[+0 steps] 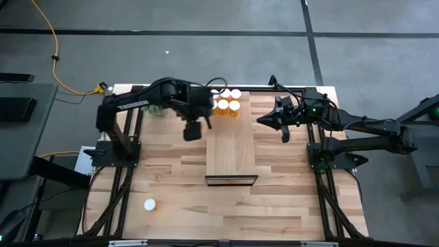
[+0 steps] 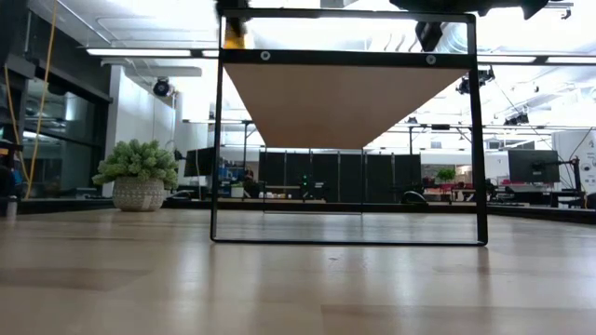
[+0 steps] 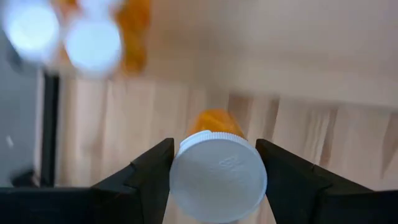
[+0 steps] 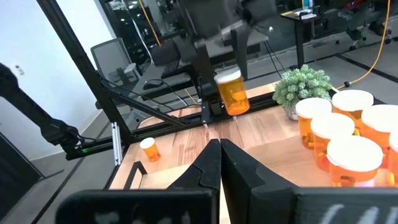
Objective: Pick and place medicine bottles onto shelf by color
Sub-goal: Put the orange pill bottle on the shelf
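Farthest left, a lone bottle (image 1: 149,204) is seen on the tabletop (image 1: 288,199). Next, an orange bottle (image 3: 217,174) is pinched by the left gripper (image 1: 194,130), held just beside the shelf (image 1: 232,147). Capped bottles (image 1: 228,103) are clustered at the shelf's far end. Rightmost, the right gripper (image 1: 263,120) is held near the shelf, fingers pressed together.

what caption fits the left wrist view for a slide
Left gripper shut on a white-capped orange medicine bottle, above the wooden tabletop, more bottles blurred beyond.
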{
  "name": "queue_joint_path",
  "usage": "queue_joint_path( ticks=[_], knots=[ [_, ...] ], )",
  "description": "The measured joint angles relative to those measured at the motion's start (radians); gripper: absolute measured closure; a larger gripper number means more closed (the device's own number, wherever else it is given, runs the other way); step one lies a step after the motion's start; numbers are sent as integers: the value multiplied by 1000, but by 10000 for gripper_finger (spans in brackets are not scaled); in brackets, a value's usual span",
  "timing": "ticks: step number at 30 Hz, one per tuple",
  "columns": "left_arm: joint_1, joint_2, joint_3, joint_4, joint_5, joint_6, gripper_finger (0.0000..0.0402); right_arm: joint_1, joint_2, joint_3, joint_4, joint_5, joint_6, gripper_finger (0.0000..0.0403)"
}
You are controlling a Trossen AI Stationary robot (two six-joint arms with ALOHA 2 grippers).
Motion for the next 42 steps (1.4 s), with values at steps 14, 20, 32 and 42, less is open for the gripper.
queue_joint_path(
  ticks=[14, 20, 32, 42],
  knots=[
    [5, 279, 326, -23, -4, 132, 198, 0, 0, 0, -23, 0, 17, 403],
    [18, 283, 326, -23, 3, 132, 198, 0, 0, 0, -27, 0, 16, 403],
    [66, 284, 229, -18, 17, 115, 198, 0, 0, 0, -33, -1, -14, 403],
    [72, 297, 229, -2, 25, 132, 198, 0, 0, 0, -33, -1, -18, 403]
  ],
)
